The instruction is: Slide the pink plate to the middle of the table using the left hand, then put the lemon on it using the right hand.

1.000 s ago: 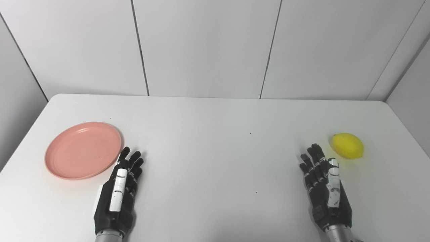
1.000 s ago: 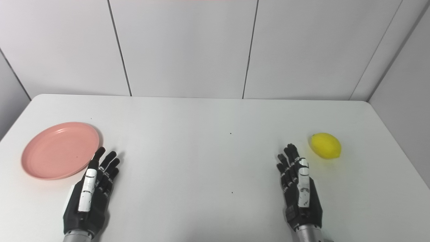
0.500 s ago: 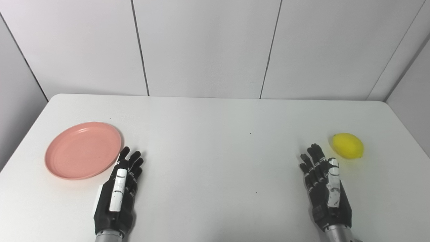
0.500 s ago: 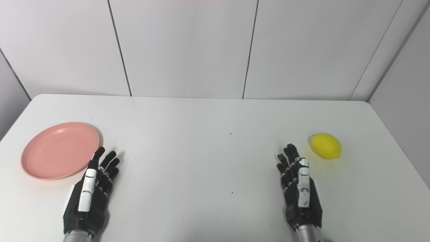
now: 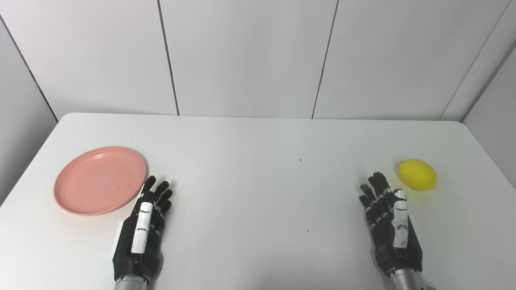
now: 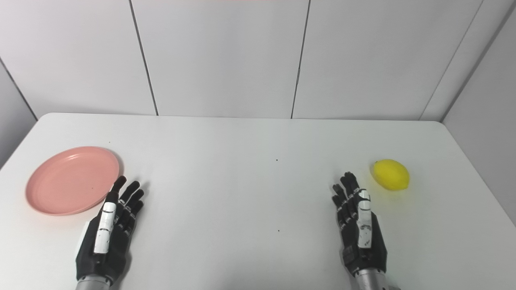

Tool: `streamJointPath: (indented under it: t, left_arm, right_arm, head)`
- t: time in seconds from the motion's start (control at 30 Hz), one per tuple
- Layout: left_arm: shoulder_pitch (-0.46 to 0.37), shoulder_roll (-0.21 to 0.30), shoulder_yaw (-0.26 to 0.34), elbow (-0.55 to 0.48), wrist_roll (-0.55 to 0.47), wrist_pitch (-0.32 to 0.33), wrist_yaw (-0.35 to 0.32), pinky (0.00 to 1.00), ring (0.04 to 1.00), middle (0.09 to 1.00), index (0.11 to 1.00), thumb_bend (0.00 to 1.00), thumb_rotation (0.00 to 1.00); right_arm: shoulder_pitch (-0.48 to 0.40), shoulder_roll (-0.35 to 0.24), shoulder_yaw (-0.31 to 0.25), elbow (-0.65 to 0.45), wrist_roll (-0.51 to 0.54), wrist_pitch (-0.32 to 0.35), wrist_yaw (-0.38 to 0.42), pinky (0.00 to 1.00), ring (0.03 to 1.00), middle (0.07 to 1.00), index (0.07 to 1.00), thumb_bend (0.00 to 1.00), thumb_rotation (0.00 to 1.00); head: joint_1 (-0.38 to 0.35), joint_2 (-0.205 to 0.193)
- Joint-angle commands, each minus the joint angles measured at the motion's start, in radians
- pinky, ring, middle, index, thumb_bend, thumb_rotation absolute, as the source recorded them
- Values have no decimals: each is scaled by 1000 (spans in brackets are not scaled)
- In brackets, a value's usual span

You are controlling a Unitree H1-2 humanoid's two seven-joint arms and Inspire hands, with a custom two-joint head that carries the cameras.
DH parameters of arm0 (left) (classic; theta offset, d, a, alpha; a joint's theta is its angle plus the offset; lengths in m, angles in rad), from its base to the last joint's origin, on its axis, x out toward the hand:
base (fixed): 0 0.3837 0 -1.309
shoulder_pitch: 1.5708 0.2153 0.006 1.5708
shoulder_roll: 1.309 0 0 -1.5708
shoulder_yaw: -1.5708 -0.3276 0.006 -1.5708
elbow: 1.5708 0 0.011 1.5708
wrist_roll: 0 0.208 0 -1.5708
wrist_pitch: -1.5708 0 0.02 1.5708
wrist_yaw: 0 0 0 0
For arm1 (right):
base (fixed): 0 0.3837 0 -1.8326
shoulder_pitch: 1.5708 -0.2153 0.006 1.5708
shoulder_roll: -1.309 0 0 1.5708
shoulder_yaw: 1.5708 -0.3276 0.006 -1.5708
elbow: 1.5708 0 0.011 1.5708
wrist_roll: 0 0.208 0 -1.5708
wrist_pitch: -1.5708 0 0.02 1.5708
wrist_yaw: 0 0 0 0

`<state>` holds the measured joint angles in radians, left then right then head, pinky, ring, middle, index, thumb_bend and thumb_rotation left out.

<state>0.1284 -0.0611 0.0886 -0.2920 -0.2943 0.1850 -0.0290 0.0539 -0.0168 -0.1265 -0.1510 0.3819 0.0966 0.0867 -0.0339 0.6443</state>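
A round pink plate (image 5: 98, 181) lies empty on the left side of the white table (image 5: 258, 193). A yellow lemon (image 5: 418, 174) lies on the right side. My left hand (image 5: 142, 229) lies open and flat on the table, just right of the plate's near rim, its fingertips close beside the rim. My right hand (image 5: 390, 225) lies open and flat on the table, just left of and nearer than the lemon, apart from it. Both hands hold nothing.
Grey wall panels (image 5: 242, 56) stand behind the table's far edge. Side walls close in at the left and right. A few small dark specks (image 5: 300, 160) mark the tabletop.
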Motion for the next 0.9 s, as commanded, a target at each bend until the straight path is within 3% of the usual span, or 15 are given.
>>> streamJointPath:
  t: [0.0,0.5,0.87]
  left_arm:
    - [34,6,-8,2,12,-11,-5,966,917,899,924,607,706]
    - [27,-19,-27,58,34,-59,4,950,900,883,908,624,689]
    - [26,-39,-38,97,37,-95,11,941,899,879,901,630,650]
  right_arm:
    - [16,-7,-6,26,6,19,0,1000,954,971,944,791,943]
    - [0,-19,-35,89,27,-12,34,996,942,961,943,805,908]
    - [-2,-31,-43,126,26,-36,56,1000,963,984,970,775,964]
  head:
    - [11,-2]
    - [64,-58]
    - [117,-98]
